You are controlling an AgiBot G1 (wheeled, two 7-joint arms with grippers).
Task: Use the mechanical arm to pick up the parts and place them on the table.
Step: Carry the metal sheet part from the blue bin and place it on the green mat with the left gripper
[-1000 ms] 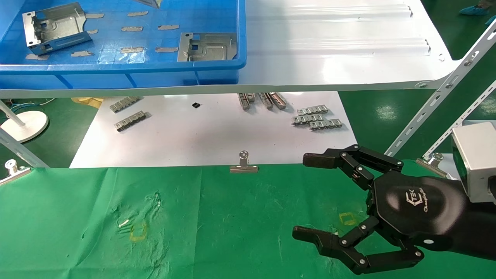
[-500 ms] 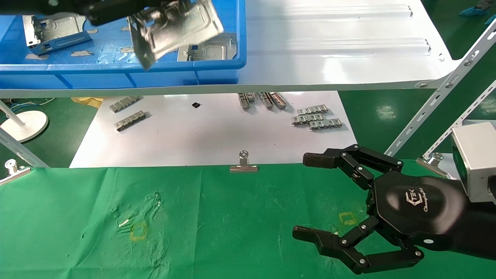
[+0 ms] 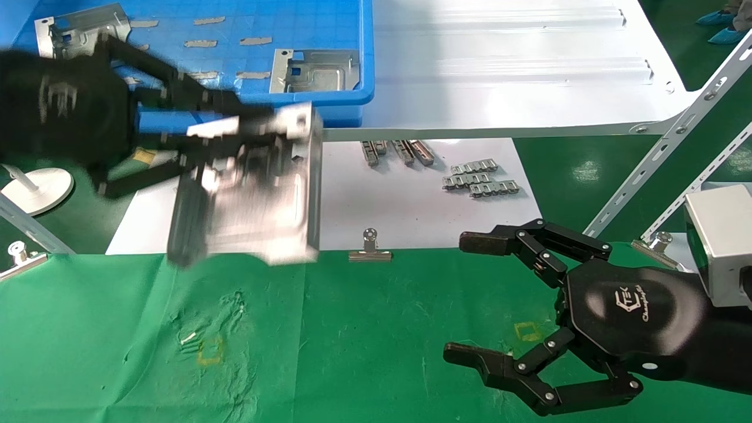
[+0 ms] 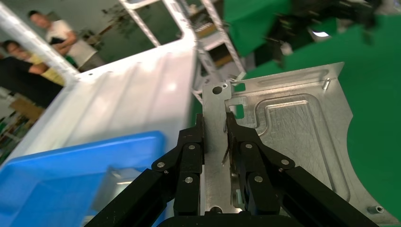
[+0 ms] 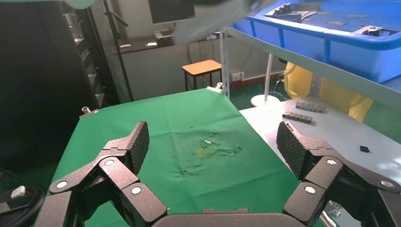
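The left gripper (image 4: 215, 142), black with jointed, bolted fingers (image 4: 189, 151), is clamped on the folded edge of a shiny silver stamped sheet-metal bracket (image 4: 293, 137). The bracket's broad face carries an embossed rounded-rectangle rib, a small square cutout near the gripped edge and a round hole at its corner. Beyond the bracket lies the wrinkled green cloth table (image 4: 378, 94). Beside the bracket, on the gripper's other side, sits a blue plastic bin (image 4: 56, 175), with a glossy white ribbed shelf (image 4: 123, 104) just beyond the bin. Two people (image 4: 56, 38) stand past the shelf
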